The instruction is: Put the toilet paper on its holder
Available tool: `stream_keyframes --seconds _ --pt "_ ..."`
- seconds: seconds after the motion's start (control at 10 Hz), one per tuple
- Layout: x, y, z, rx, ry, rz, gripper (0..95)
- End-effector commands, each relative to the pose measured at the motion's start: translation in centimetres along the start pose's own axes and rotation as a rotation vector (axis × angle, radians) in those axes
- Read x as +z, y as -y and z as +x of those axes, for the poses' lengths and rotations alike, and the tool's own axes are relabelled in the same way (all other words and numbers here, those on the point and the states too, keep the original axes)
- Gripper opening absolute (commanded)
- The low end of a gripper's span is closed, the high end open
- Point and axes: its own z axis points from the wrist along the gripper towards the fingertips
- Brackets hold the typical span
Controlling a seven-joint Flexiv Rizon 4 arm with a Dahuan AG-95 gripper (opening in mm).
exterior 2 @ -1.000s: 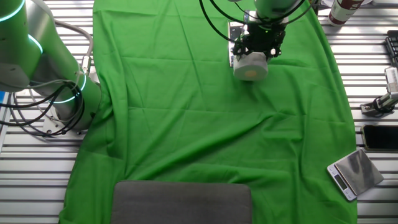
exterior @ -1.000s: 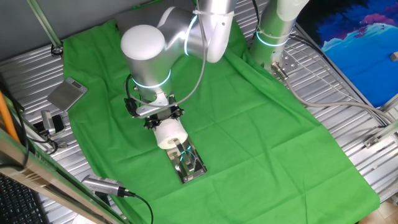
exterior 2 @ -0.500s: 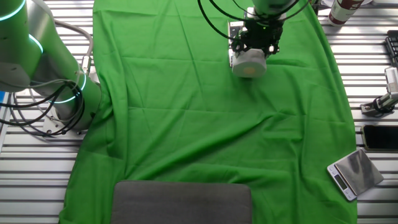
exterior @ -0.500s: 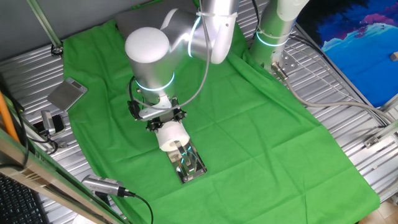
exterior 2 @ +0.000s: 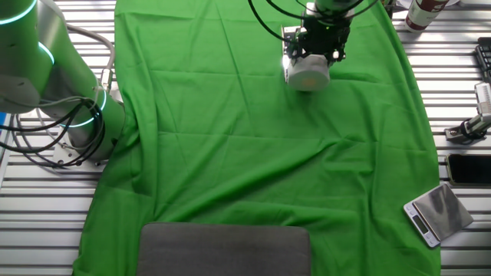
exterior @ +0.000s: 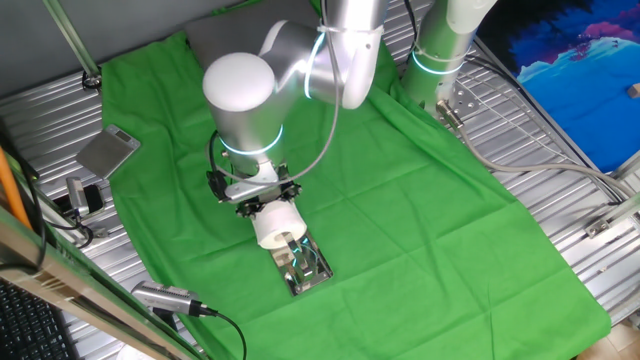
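Note:
The white toilet paper roll [exterior: 277, 224] is held lying on its side in my gripper [exterior: 262, 205], just above the green cloth. Its end face sits at the near end of the chrome holder [exterior: 303, 263], whose shiny bar points toward the roll. I cannot tell whether the bar has entered the roll's hole. In the other fixed view the roll [exterior 2: 308, 73] hangs under my gripper [exterior 2: 316, 55] at the far edge of the cloth, and the holder [exterior 2: 288, 40] is mostly hidden behind them. The jaws are shut on the roll.
A green cloth [exterior: 400, 200] covers the table. A flat dull-grey plate [exterior: 108, 152] lies at the left edge; it shows at the right in the other view [exterior 2: 437, 212]. A second arm's base [exterior 2: 69, 107] stands to the left. A dark grey pad [exterior 2: 224, 249] lies at the cloth's near end.
My gripper has tilted and shifted the roll a little further toward the holder; the roll now overlaps the bar's end more than before.

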Motion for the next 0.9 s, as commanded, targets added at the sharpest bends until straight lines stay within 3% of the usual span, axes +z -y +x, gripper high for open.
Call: stream_keyframes --seconds 0.1,0.9 --pt "-0.1 -0.1 -0.4 0.0 -0.004 0.0 0.0" --pt "0.0 -0.5 -4.0 -0.007 -0.012 0.002 0.0"
